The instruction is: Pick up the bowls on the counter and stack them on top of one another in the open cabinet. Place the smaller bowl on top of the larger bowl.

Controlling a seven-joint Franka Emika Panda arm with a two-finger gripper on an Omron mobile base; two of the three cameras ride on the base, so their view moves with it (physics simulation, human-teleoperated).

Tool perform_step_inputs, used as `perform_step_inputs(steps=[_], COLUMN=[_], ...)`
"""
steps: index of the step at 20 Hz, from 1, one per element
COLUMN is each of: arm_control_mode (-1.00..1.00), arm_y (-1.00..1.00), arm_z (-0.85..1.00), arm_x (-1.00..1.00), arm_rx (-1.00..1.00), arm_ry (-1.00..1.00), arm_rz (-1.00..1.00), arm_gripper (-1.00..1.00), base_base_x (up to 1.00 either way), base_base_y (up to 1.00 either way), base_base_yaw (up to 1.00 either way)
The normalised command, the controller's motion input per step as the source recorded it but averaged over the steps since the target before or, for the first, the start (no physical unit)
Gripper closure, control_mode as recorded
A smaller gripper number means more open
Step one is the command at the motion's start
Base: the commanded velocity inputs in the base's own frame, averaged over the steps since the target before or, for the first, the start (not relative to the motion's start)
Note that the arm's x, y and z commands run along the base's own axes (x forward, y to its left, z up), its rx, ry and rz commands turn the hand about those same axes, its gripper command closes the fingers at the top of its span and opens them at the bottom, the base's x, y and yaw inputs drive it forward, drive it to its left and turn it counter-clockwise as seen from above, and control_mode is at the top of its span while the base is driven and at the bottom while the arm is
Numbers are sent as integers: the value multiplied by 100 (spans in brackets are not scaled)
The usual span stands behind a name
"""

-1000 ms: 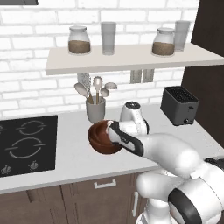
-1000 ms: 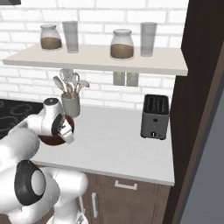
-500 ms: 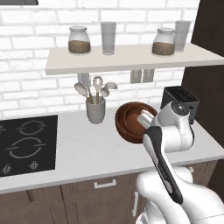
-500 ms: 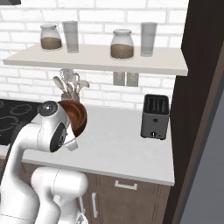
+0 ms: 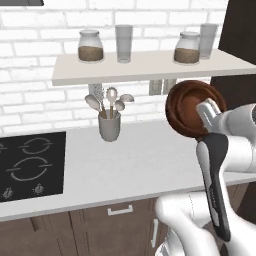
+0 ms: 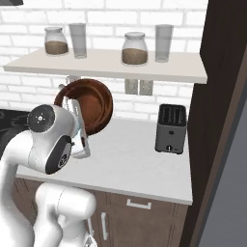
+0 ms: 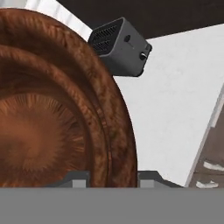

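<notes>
The larger bowl hangs in the air, tipped on its side, just below the front edge of the open cabinet shelf. My gripper is shut on its rim. In the hand view the bowl's grooved inside sits close against the camera, its rim between my gripper's fingertips. The counter lies well below the bowl. The smaller bowl is nested inside the larger one.
Two jars and two glasses stand on the shelf. A grey utensil cup stands at the wall, a black cooktop on the left, a dark toaster on the right.
The arm has carried the large bowl from low beside the utensil cup rightward and up to just under the shelf. The bowl has tipped onto its side.
</notes>
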Motion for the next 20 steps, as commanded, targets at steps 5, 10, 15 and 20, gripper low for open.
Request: perform_step_inputs(steps=[5,10,15,20], arm_control_mode=[-100,-100,-100,-100], arm_y=[-3,14,13,48], arm_z=[100,100,91,45], arm_x=[-2,47,96,100], arm_rx=[6,4,0,0], arm_ry=[-29,-12,15,54], arm_rz=[-7,-1,-6,-1], arm_gripper=[100,100,100,100], base_base_x=[0,0,0,0], base_base_y=[0,0,0,0], base_base_yaw=[0,0,0,0])
